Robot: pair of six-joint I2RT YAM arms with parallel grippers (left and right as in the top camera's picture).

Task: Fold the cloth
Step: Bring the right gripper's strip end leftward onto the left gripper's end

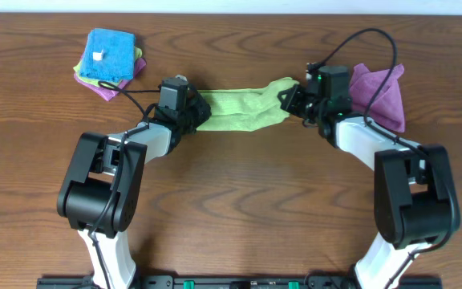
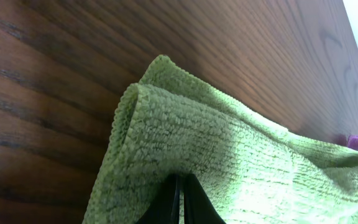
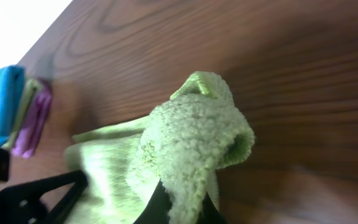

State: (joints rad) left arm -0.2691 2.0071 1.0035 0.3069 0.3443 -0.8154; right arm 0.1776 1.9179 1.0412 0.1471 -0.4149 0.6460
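Note:
The lime-green cloth [image 1: 243, 109] lies between both grippers on the table's far middle, only its right end lifted. My left gripper [image 1: 195, 114] is shut on its left end; in the left wrist view the closed fingers [image 2: 182, 199] show on top of the cloth. My right gripper [image 1: 291, 98] is shut on its right end; in the right wrist view the bunched cloth [image 3: 191, 137] sits pinched between the fingers [image 3: 182, 208]. The white tag is visible on the blue folded cloth.
A purple cloth [image 1: 379, 92] lies just right of the right gripper. A bright blue folded cloth [image 1: 109, 54] sits on a small stack of cloths at the far left, also seen in the right wrist view [image 3: 2, 102]. The wood table [image 1: 239, 193] extends toward the front.

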